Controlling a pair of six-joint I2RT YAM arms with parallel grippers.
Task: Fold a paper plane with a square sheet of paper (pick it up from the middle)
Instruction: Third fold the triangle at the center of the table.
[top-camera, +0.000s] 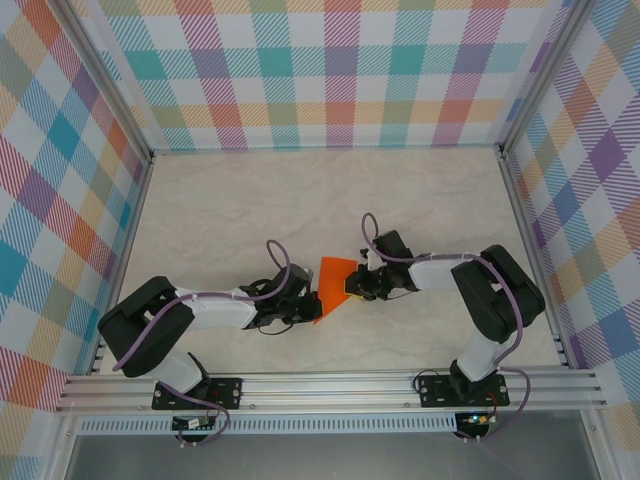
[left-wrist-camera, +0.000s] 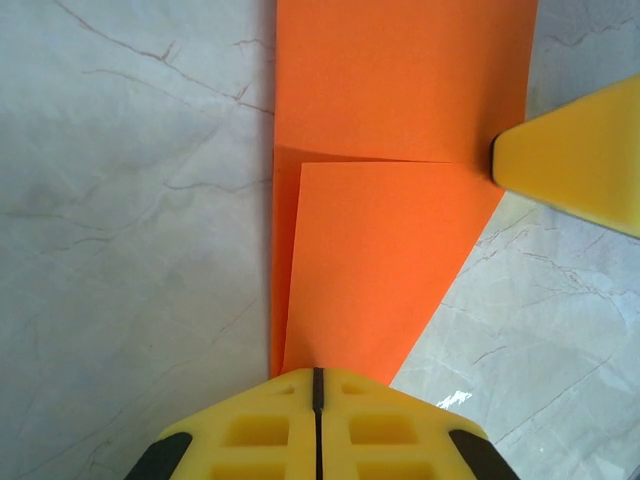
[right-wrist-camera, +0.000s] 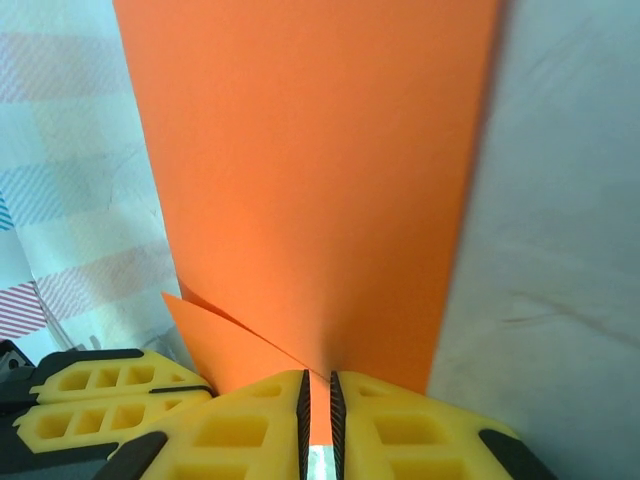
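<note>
The square sheet of paper (top-camera: 333, 283) is bright orange and partly folded, and it lies between my two grippers near the table's front middle. In the left wrist view the sheet (left-wrist-camera: 400, 100) shows a folded flap with a slanting crease. My left gripper (left-wrist-camera: 318, 372) is shut at the sheet's near edge. From the right, a yellow finger (left-wrist-camera: 580, 160) of the other gripper touches the paper's side. My right gripper (right-wrist-camera: 318, 378) has its jaws a narrow slit apart, with the paper (right-wrist-camera: 310, 180) and its crease running into the slit. From above, the left gripper (top-camera: 305, 303) and right gripper (top-camera: 358, 285) flank the paper.
The pale marble tabletop (top-camera: 250, 210) stretches behind the arms. Plaid walls (top-camera: 330, 80) and aluminium rails (top-camera: 330, 385) box it in on all sides. The left gripper's yellow body (right-wrist-camera: 90, 400) sits close at the lower left of the right wrist view.
</note>
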